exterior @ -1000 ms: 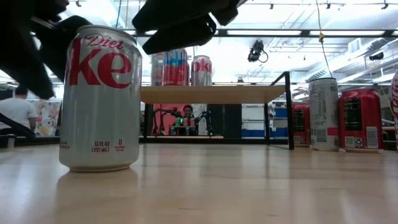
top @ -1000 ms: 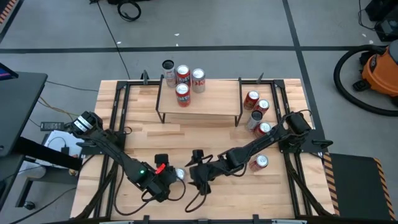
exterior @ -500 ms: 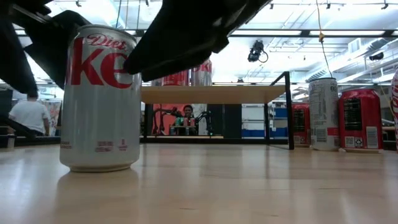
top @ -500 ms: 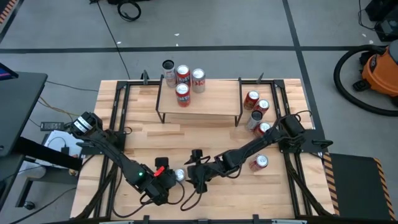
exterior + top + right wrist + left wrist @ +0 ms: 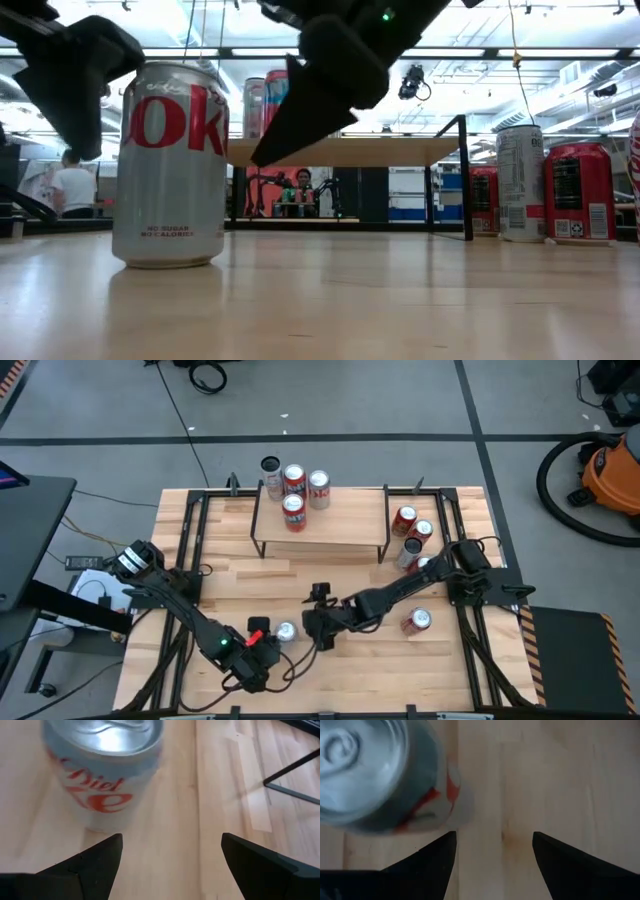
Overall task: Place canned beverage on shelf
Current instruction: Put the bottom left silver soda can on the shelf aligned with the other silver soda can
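Observation:
A silver Diet Coke can point(image 5: 287, 631) stands upright on the tabletop near its front edge, close up in the low view point(image 5: 170, 165). My left gripper point(image 5: 270, 639) is open just to the can's left. In its wrist view point(image 5: 494, 840) the can point(image 5: 380, 770) is off to one side, not between the fingers. My right gripper point(image 5: 309, 628) is open just to the can's right, with the can point(image 5: 102, 775) ahead of one finger. The shelf point(image 5: 340, 525) stands at the far middle, with several cans at its left end. My left gripper has one fingertip point(image 5: 447, 845) right beside the upper part of the can's side wall point(image 5: 451, 812); whether it touches, I cannot tell. My right gripper slants down from the table's right, one fingertip point(image 5: 107, 847) close to the can's upper part; I cannot tell whether it touches.
Several red and silver cans point(image 5: 412, 540) stand on the table to the right of the shelf, and one more point(image 5: 415, 621) sits nearer the front right. The shelf's black legs point(image 5: 465, 175) rise behind the can. Bare wood lies between the can and the shelf.
My right gripper has come down and tipped steeper beside the can, on its right side. The can has turned about its upright axis, showing another part of its label, and has slid a little toward the far edge, staying upright.

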Action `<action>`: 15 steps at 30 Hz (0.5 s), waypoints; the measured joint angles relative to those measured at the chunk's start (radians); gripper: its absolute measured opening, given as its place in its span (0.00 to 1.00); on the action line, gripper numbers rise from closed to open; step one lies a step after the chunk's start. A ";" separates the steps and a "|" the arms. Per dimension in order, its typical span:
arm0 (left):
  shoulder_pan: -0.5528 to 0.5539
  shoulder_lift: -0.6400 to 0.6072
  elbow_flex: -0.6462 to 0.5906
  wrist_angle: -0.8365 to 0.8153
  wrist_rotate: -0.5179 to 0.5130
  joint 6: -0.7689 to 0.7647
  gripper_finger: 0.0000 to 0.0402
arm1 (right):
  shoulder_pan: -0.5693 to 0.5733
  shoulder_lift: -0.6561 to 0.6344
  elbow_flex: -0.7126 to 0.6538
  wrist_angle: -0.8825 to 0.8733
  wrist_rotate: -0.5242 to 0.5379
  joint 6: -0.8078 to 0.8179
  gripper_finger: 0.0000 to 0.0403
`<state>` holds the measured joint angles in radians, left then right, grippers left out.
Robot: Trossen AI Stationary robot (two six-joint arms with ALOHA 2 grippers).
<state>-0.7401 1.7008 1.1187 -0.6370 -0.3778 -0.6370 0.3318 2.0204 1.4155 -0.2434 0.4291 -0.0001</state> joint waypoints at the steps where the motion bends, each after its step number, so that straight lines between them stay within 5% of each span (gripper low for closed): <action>1: 0.000 0.000 0.000 -0.012 0.001 -0.003 0.68 | 0.002 -0.003 0.000 -0.008 -0.006 -0.001 0.87; 15: 0.001 -0.029 0.001 -0.061 0.006 -0.034 0.68 | 0.035 -0.030 0.055 -0.013 -0.083 -0.008 0.87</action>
<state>-0.7387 1.6722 1.1194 -0.6979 -0.3721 -0.6708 0.3668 1.9900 1.4704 -0.2560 0.3465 -0.0086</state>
